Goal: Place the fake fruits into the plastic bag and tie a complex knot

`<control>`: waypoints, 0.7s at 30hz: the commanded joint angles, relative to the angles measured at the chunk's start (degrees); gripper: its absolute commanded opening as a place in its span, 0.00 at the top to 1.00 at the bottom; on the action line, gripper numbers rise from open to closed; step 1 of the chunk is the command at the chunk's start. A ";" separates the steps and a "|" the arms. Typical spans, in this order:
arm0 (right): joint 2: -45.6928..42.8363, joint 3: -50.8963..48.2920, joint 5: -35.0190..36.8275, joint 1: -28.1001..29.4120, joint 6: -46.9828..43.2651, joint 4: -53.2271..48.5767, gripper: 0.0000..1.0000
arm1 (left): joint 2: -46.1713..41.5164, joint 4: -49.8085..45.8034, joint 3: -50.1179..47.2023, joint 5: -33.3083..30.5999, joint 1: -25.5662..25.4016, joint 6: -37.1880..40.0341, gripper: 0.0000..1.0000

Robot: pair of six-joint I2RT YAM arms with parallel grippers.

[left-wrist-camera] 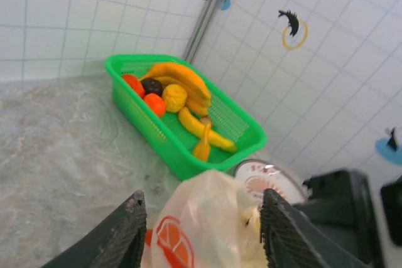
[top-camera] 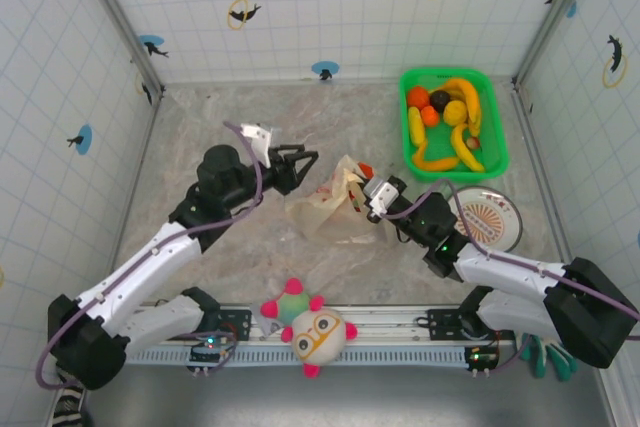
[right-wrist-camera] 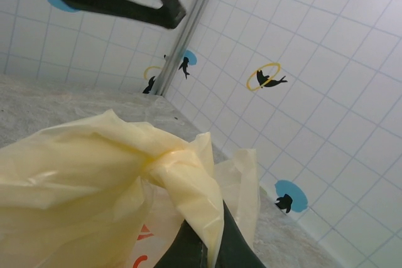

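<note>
the bag (top-camera: 325,205) lies mid-surface (top-camera: 220,127) between the left claw (top-camera: 308,169) and right claw (top-camera: 362,193). the basket (top-camera: 405,142), fruits (top-camera: 447,119) in it, sits in the far right corner, a plate (top-camera: 500,209) just before it. a toy (top-camera: 312,329) sits at the near edge.

Marble-patterned bench (top-camera: 200,137), enclosed by white tiled walls (top-camera: 330,7) that carry sea-animal stickers on blue discs and in yellow rings. Metal posts (top-camera: 120,17) stand at the two far corners. At far right, a green rectangular mesh basket (top-camera: 404,132) sits close to the wall. Near it, on the nearer side, lies a round white plate (top-camera: 503,209) with an orange radial print. At the near edge, a round plush toy (top-camera: 312,330) with pink and green spikes and orange glasses rests against a metal rail (top-camera: 400,319). Green-handled tools (top-camera: 545,357) lie at lower right.
</note>
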 commanded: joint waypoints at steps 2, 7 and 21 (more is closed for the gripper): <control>0.23 0.09 1.57 0.71 -1.21 3.38 1.00 | 6.24 -4.93 4.92 9.62 0.57 -16.00 0.58; 0.41 0.67 1.88 1.22 -1.71 2.56 1.00 | 11.74 -2.98 6.97 15.77 0.21 -22.42 0.68; 0.27 0.84 2.98 1.72 -2.61 1.15 1.00 | 14.97 -1.74 7.88 18.27 -2.10 -22.90 0.68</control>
